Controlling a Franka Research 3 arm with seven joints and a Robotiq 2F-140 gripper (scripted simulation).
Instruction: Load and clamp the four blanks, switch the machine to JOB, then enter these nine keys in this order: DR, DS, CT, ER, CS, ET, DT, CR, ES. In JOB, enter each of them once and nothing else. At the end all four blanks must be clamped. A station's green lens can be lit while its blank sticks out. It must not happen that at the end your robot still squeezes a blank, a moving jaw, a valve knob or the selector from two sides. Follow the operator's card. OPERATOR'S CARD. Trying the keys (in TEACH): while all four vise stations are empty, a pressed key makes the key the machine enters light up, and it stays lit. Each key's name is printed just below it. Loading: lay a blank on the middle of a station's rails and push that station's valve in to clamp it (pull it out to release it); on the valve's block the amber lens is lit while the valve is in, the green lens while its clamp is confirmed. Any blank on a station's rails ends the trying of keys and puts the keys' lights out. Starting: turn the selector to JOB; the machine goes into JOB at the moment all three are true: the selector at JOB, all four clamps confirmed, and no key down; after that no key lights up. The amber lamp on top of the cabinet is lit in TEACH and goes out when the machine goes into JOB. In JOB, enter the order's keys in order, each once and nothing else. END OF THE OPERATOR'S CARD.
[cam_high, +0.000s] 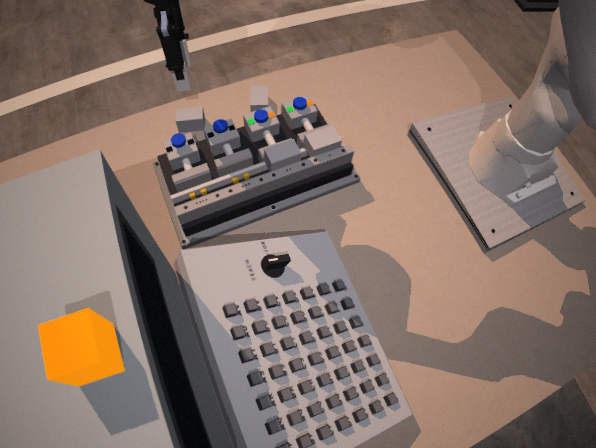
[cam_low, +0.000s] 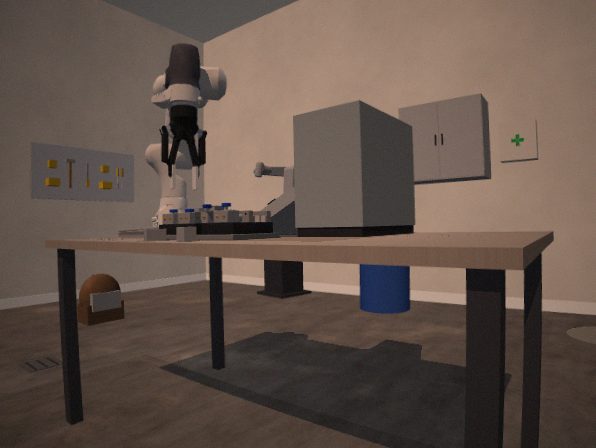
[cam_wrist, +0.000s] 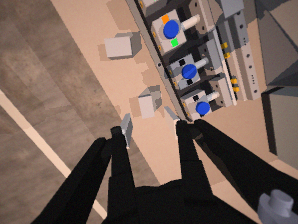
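Two grey rectangular metal blanks (cam_high: 283, 153) (cam_high: 323, 138) sit on the rails of the two right stations of the grey four-station vise fixture (cam_high: 280, 192), whose green and amber lenses glow. Two more blanks (cam_high: 190, 118) (cam_high: 259, 95) lie on the tan desk (cam_high: 400, 85) behind it. The black two-fingered tool (cam_high: 180, 82) hangs high, half-spread, holding nothing. Beside the black selector knob (cam_high: 276, 262), "TEACH" is readable.

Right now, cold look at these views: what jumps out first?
The bright orange lamp glowing on the grey cabinet's top, at the top view's lower left. Next, the row of four blue valve knobs behind the vise stations: only the two nearer the arm's base, and, show green and amber lenses. The gripper hangs part-open and empty, high over the table's far edge, above two loose blanks.
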